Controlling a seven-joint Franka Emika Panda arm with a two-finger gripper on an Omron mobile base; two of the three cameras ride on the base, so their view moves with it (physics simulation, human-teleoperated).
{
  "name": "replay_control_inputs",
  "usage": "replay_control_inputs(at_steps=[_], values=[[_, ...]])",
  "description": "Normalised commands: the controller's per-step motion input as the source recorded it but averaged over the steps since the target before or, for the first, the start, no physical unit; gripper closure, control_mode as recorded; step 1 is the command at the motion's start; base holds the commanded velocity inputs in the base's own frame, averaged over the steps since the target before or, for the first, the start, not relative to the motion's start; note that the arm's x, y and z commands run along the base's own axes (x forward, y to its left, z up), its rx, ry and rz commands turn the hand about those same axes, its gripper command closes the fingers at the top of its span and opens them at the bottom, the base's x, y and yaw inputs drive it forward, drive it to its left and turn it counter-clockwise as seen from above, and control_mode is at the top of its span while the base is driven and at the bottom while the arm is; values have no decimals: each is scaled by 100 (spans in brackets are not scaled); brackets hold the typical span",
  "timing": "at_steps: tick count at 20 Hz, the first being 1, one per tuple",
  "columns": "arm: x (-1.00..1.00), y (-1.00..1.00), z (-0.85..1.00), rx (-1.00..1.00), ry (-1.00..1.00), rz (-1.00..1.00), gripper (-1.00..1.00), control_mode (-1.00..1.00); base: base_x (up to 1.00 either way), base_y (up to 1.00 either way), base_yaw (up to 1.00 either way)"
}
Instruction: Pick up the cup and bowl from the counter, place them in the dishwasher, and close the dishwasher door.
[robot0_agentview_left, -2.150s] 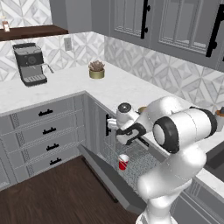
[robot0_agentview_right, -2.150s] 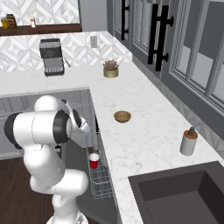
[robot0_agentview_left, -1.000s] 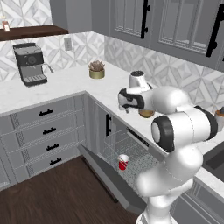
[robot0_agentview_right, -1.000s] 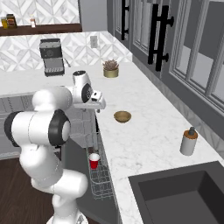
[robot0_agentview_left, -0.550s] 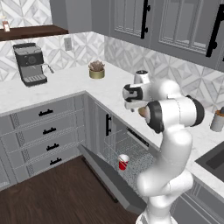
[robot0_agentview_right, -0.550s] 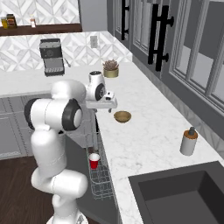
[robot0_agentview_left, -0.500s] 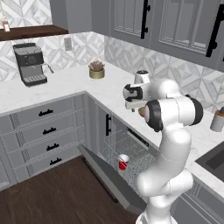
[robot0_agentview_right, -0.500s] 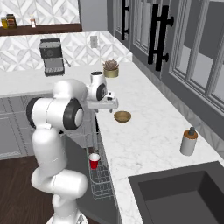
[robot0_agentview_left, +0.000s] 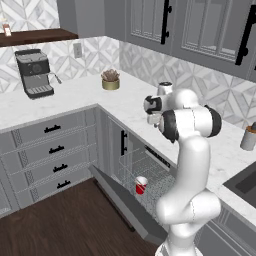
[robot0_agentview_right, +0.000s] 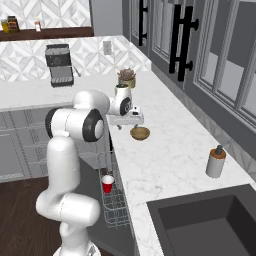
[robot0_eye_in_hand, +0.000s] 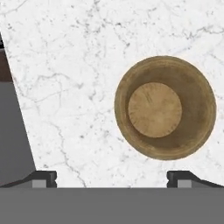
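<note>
Marble, white with faint grey veins, tops the L-shaped table (robot0_agentview_right: 170, 150), which runs over grey drawer cabinets (robot0_agentview_left: 47, 150) below a patterned tile wall and dark upper cupboards with black bar handles. The floor is dark wood. At the far end a coffee machine (robot0_agentview_left: 32, 72) stands against the wall, a potted plant (robot0_agentview_right: 127, 77) sits near the inner corner, a grey soap dispenser (robot0_agentview_right: 216, 162) stands toward the back edge, and a dark sink (robot0_agentview_right: 205, 225) is sunk into the near end.

The pincer (robot0_agentview_right: 131, 119) hangs with its jaws spread wide and holding nothing, just above the bowl (robot0_agentview_right: 140, 133), which rests on the table close to the front edge. The hand view looks straight down into the bowl (robot0_eye_in_hand: 165, 107), showing its flat round bottom and sloping brown wall. The left base view shows the dishwasher door (robot0_agentview_left: 125, 202) dropped open below the table edge, and the cup (robot0_agentview_left: 141, 185) standing upright in the white wire rack of the dishwasher (robot0_agentview_left: 145, 165); the arm hides the bowl there. No writing can be read.
</note>
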Motion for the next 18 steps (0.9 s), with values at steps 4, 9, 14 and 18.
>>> replay_control_inputs(at_steps=[4, 9, 14, 18], values=[[34, -13, -35, 0, 10, 0, -100, -100, 0, 0, 0], [28, -25, -25, 0, 9, 2, -100, -100, 0, 0, 0], [21, -11, -25, 0, 4, 4, -100, -100, 0, 0, 0], [0, -7, -36, 0, 0, 7, -100, -100, 0, 0, 0]])
